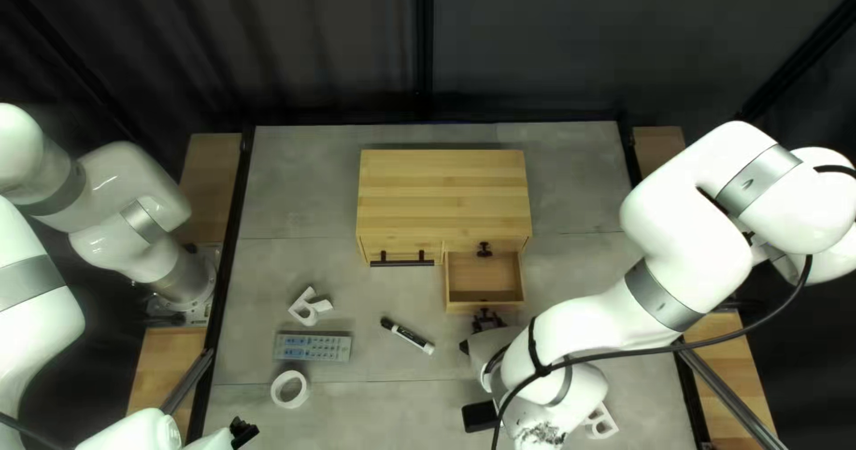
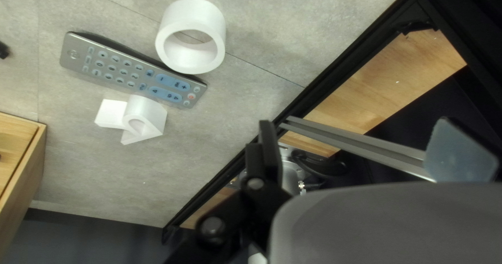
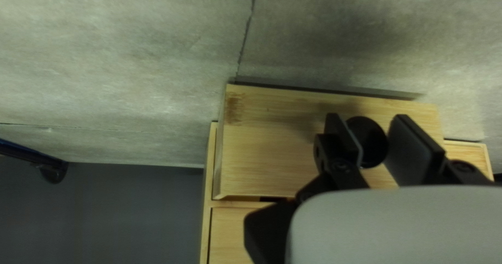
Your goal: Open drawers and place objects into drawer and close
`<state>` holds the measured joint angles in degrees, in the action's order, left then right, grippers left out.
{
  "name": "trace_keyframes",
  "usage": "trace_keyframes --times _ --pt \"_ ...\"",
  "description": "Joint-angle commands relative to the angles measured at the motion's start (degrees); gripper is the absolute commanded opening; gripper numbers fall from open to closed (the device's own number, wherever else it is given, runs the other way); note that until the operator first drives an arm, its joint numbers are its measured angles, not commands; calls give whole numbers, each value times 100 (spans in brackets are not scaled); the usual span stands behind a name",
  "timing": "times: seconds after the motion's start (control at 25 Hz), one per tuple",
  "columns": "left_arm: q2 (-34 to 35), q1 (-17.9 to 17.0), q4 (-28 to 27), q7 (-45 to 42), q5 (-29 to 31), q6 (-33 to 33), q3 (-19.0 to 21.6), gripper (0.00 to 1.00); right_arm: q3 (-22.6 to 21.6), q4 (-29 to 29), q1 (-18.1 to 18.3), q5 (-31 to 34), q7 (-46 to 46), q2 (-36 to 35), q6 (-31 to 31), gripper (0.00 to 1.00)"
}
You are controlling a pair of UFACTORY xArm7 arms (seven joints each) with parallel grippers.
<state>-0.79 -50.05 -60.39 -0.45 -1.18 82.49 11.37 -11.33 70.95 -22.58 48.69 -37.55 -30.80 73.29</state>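
At the bottom left of the top left view, my left gripper is near a white ring; in its wrist view this gripper stands wide open and empty. There the ring is close to a grey remote, beside a white letter-like piece. A marker lies on the table. The cabinet has one drawer pulled out. At its front is my right gripper; in its wrist view the gripper is shut on the drawer's black knob.
A second knob and a bar handle are on the cabinet front. My right arm hangs over the table's right part, partly covering a white piece. Near it lies a dark rectangular object.
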Motion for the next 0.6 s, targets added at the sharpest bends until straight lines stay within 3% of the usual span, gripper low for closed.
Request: trace_keyframes --times 0.04,0.6 --pt "0 0 0 0 0 0 0 100 -7 -5 -10 -5 -1 15 16 0" --pt "0 0 0 0 0 0 0 100 -18 25 -38 -2 -14 -10 50 0"
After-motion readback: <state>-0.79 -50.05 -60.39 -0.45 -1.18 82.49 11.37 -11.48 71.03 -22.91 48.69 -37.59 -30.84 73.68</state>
